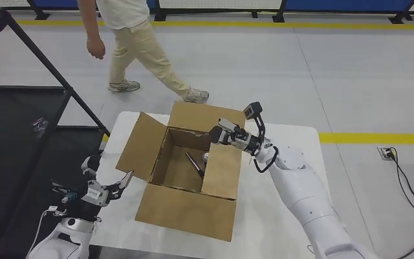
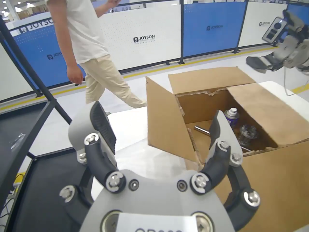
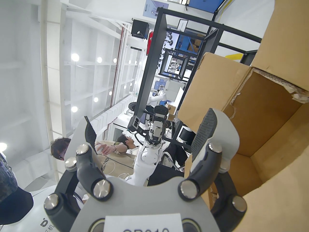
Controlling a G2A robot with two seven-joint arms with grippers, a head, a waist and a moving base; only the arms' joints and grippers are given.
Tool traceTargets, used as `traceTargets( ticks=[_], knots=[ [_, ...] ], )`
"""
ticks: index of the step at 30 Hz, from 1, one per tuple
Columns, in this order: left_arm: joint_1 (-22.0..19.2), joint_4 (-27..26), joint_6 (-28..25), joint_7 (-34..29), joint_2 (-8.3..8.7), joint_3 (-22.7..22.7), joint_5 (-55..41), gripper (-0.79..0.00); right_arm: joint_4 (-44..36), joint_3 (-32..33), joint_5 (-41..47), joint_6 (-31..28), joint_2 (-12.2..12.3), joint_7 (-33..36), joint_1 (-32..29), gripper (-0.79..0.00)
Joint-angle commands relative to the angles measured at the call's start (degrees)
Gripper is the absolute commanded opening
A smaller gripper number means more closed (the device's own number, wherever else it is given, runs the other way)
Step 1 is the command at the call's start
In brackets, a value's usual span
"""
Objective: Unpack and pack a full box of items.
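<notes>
The cardboard box (image 1: 187,194) stands in the middle of the white bench (image 1: 294,162), open at the top. Its left flap (image 1: 140,146) stands up and outward and the far flap (image 1: 197,116) leans back. The right flap (image 1: 223,171) lies folded in over part of the opening, narrowing the way in from that side. The top edge of the far wall is torn and ragged. On the box floor are a metal rod (image 2: 201,129), a spray can (image 2: 230,116) whose printed label is too small to read, and a clear item (image 2: 247,133) partly under the right flap.

The right hand (image 1: 218,131) hovers with fingers spread above the box's far right corner. The left hand (image 1: 121,182), also spread, is at the bench's near left corner, apart from the box and beside the raised left flap.

The bare bench is wide to the right of the box and narrow to the left. A black rack (image 1: 39,136) stands close against the bench's left side. Blue and white fence panels (image 2: 212,27) behind carry printed logos.
</notes>
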Motion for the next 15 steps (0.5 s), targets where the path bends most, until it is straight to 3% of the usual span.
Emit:
traceTargets(
  ticks=[1,2,15],
  knots=[
    [1.0,-2.1,-3.1,-1.3,0.07,0.0,-2.3,0.000,0.0,0.0,0.0,0.0,0.0,0.0,0.0,0.000],
    [1.4,-3.2,-5.7,-2.2,0.19,0.0,-3.6,0.000,0.0,0.0,0.0,0.0,0.0,0.0,0.0,0.000],
    [2.3,-2.0,-4.9,-2.2,0.08,0.0,-4.7,0.000,-1.3,-0.1,-1.3,-0.1,0.1,-1.5,-0.6,0.000]
  ],
)
